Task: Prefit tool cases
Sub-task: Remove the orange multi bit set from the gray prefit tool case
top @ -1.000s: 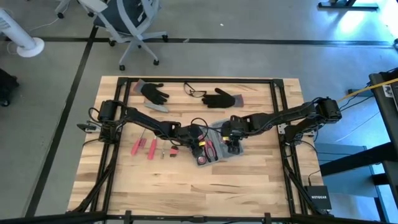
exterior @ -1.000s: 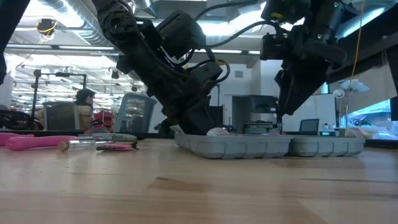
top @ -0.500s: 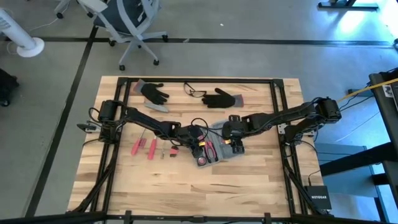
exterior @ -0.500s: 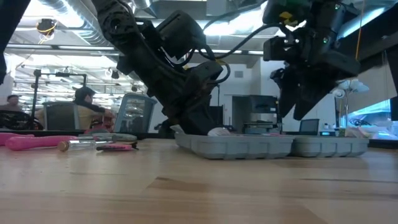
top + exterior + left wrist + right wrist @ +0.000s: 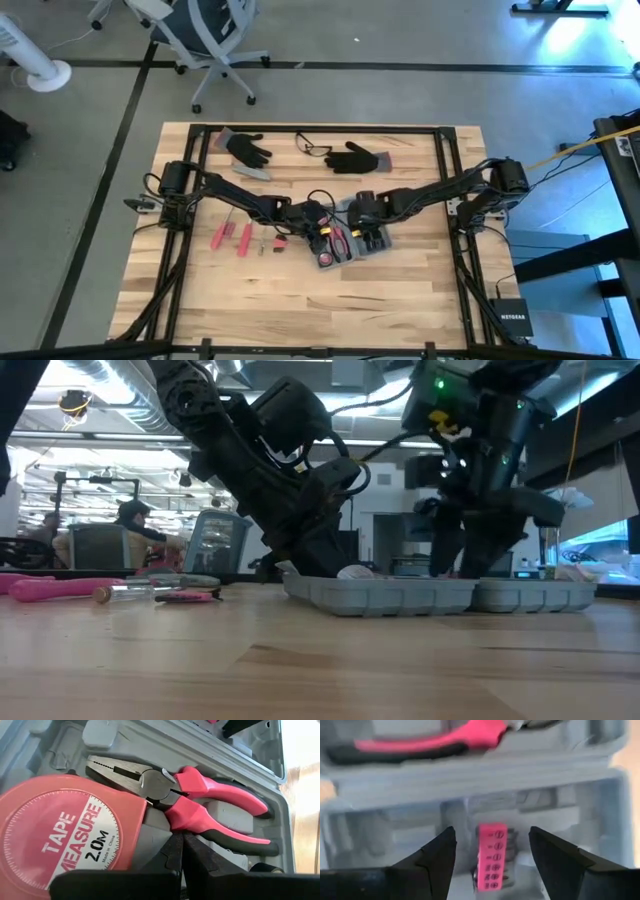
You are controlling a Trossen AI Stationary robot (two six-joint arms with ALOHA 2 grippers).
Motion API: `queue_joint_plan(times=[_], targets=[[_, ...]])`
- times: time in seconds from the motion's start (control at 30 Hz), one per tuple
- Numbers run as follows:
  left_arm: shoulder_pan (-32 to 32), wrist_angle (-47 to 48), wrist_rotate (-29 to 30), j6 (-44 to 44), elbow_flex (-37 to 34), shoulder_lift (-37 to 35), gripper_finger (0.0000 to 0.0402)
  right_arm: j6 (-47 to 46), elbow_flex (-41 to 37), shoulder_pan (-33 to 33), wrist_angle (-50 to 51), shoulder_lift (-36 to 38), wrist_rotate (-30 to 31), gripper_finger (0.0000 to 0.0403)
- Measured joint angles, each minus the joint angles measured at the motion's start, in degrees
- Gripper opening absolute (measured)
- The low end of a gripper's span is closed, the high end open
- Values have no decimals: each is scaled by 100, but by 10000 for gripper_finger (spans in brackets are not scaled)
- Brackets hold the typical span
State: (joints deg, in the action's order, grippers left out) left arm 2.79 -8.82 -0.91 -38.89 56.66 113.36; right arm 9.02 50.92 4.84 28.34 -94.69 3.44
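The grey-blue tool case (image 5: 357, 238) lies open and flat at the table's middle, also seen in the low view (image 5: 440, 595). Its left half holds a red tape measure (image 5: 65, 832) and red-handled pliers (image 5: 205, 802) in their slots. My left gripper (image 5: 181, 845) is shut, low over that half, with its tips by the pliers' handles. My right gripper (image 5: 492, 845) is open over the right half. Its fingers stand on either side of a pink bit holder (image 5: 491, 852) that lies in a slot, apart from it. My left gripper's shut fingertips (image 5: 176, 845) come slanting from above at the pliers' lower red handle (image 5: 186, 817), close to the pivot. I cannot tell whether they touch it. The pliers lie flat in their slot.
Loose red-handled tools (image 5: 232, 238) lie on the table left of the case, also seen in the low view (image 5: 60, 588). Two black gloves (image 5: 250, 150) (image 5: 355, 158) and a pair of glasses (image 5: 313, 148) sit near the far edge. A person (image 5: 135, 520) is in the room behind.
My right gripper has moved down, to low over the case's right half. The left arm has kept still.
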Motion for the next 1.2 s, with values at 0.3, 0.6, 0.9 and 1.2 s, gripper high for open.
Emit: queue_joint_plan(times=[0.3, 0.6, 0.9, 1.2], targets=[[-1, -4, 2, -13, 0, 0, 0, 253, 4, 0, 41, -84, -50, 231], [-10, -6, 4, -14, 0, 0, 0, 629, 4, 0, 118, -84, -112, 71], [-17, -488, 28, -84, -15, 13, 0, 621, 7, 0, 242, -73, 5, 67], [39, -683, 654, -543, -10, 47, 0, 618, 273, -4, 705, -71, 267, 67]])
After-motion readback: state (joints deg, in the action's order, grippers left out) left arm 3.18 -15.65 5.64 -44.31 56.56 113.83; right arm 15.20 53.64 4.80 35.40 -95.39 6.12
